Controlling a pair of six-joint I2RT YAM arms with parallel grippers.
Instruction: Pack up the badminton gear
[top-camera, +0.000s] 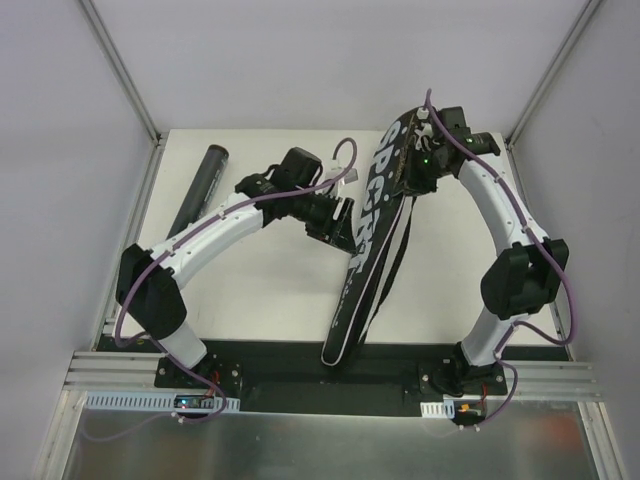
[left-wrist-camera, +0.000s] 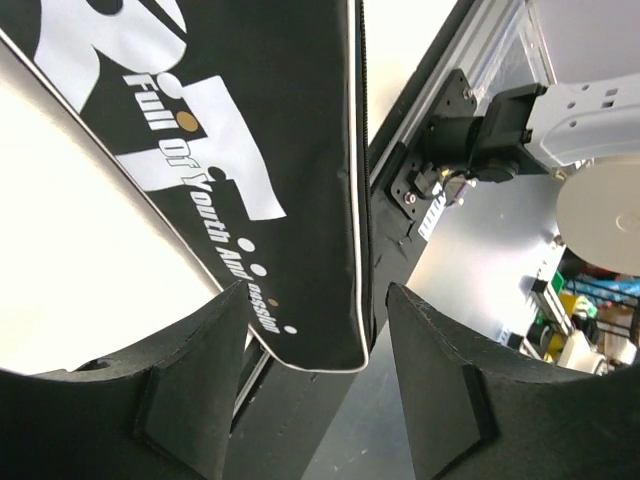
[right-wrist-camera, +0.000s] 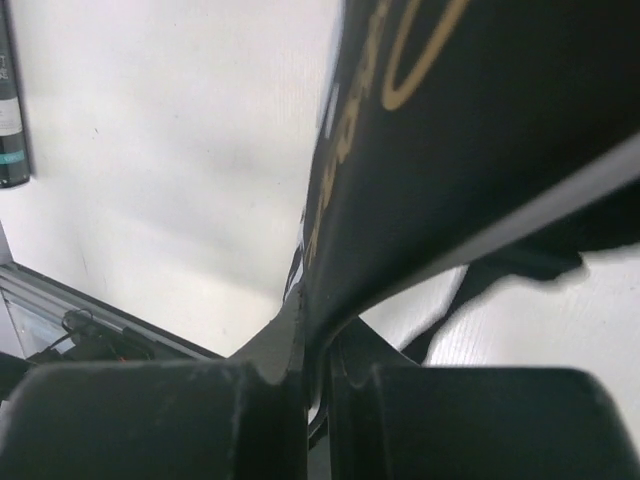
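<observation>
The long black bag (top-camera: 372, 215) lettered SPORT is held up tilted above the middle of the white table, its narrow end over the near edge. My right gripper (top-camera: 424, 163) is shut on the bag's far upper edge; in the right wrist view the pads (right-wrist-camera: 290, 400) pinch a fold of the bag (right-wrist-camera: 480, 130). My left gripper (top-camera: 342, 222) is open beside the bag's left side. In the left wrist view the bag (left-wrist-camera: 250, 130) ends just beyond the spread fingers (left-wrist-camera: 200, 390), untouched. A long black tube (top-camera: 201, 186) lies at the far left, also at the right wrist view's left edge as a dark tube (right-wrist-camera: 10, 100).
The bag's thin black strap (top-camera: 396, 250) trails along its right side. A black base plate (top-camera: 290, 368) and aluminium rails (top-camera: 110, 372) run along the near edge. Grey walls close in the table on three sides. The right arm's base (left-wrist-camera: 480, 130) shows to the right of the bag.
</observation>
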